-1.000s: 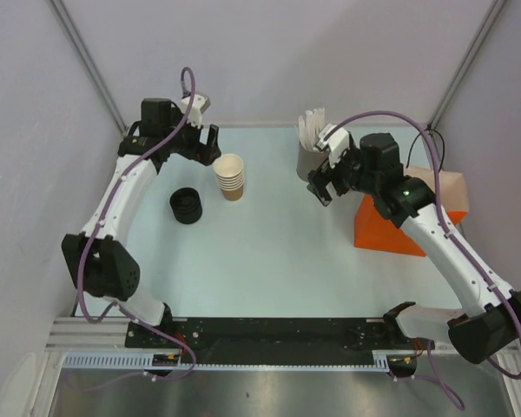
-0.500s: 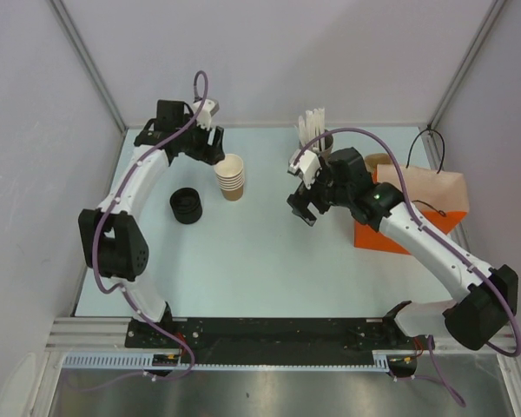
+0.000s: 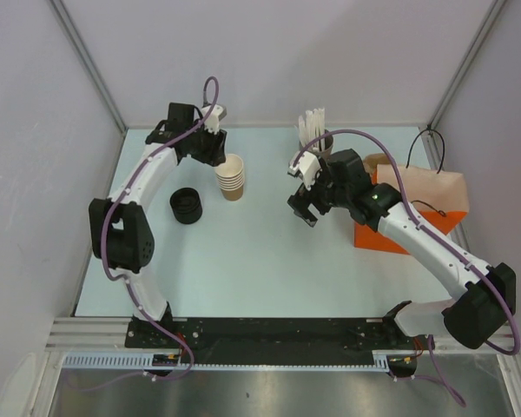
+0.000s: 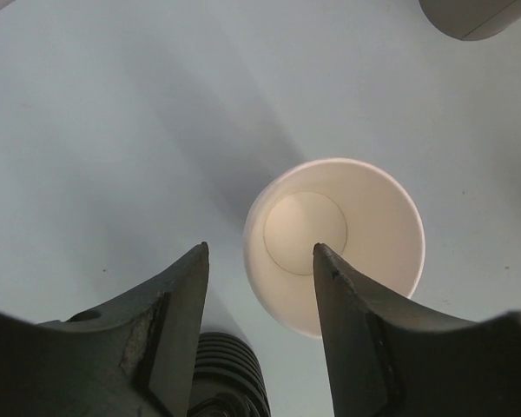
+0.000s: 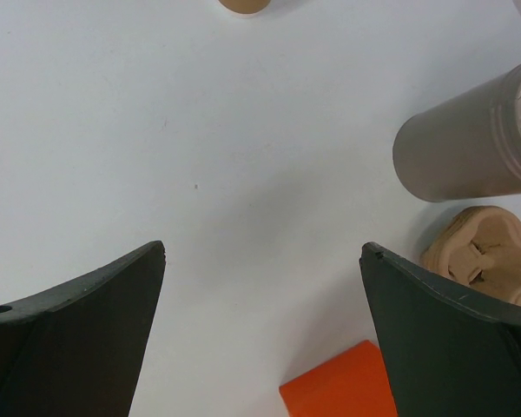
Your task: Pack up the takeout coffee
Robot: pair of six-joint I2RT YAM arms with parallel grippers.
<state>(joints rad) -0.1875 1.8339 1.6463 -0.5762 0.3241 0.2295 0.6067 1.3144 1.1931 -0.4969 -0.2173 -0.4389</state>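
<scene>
No lidded cup shows in any view; the takeout coffee is out of view. A stack of lidless tan cups (image 3: pixel 231 176) stands at the back left. In the left wrist view I look down into its top cup (image 4: pixel 334 243). My left gripper (image 3: pixel 215 149) is open and empty, just behind and above the stack; in its own view (image 4: pixel 260 252) the right finger overlaps the cup's rim. A stack of black lids (image 3: pixel 187 206) stands left of the cups and shows between the left fingers (image 4: pixel 226 378). My right gripper (image 3: pixel 305 207) is open and empty over bare table, also in its own view (image 5: pixel 262 248).
An orange paper bag (image 3: pixel 389 233) lies at the right, its corner in the right wrist view (image 5: pixel 339 387). A tan pulp cup carrier lies behind it. A grey holder with white sticks (image 3: pixel 315 137) stands at the back, also in the right wrist view (image 5: pixel 469 139).
My left gripper has moved right, closer to the cup stack. My right gripper swung left and nearer from the holder a second ago, then held still.
</scene>
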